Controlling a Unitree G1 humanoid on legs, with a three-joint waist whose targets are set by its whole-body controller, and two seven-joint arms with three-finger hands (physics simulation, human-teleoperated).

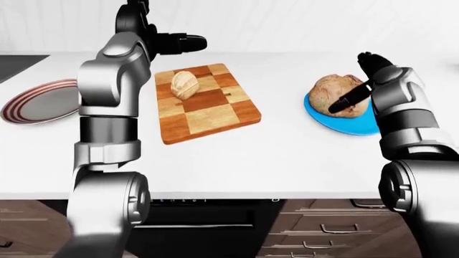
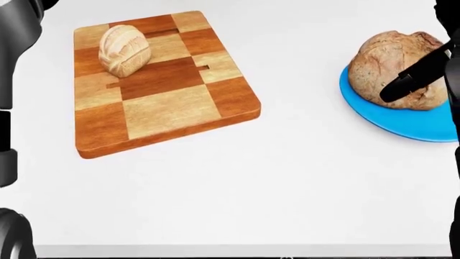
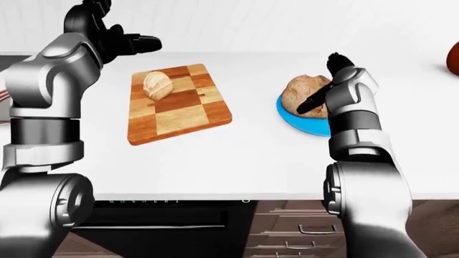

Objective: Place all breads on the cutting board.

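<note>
Spanning the room, white counter (image 2: 287, 194) bears checkered cutting board (image 2: 165, 108).

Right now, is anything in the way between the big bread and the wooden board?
No. The counter between the big bread on its blue plate and the cutting board looks bare. A small bread sits on the board's top-left part; the rest is free.

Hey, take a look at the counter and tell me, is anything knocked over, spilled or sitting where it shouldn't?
Nothing is spilled or damaged. The small roll sits upright on the cutting board. The one thing out of place for the task is the big round loaf, lying on the blue plate with the right hand against it.
</note>
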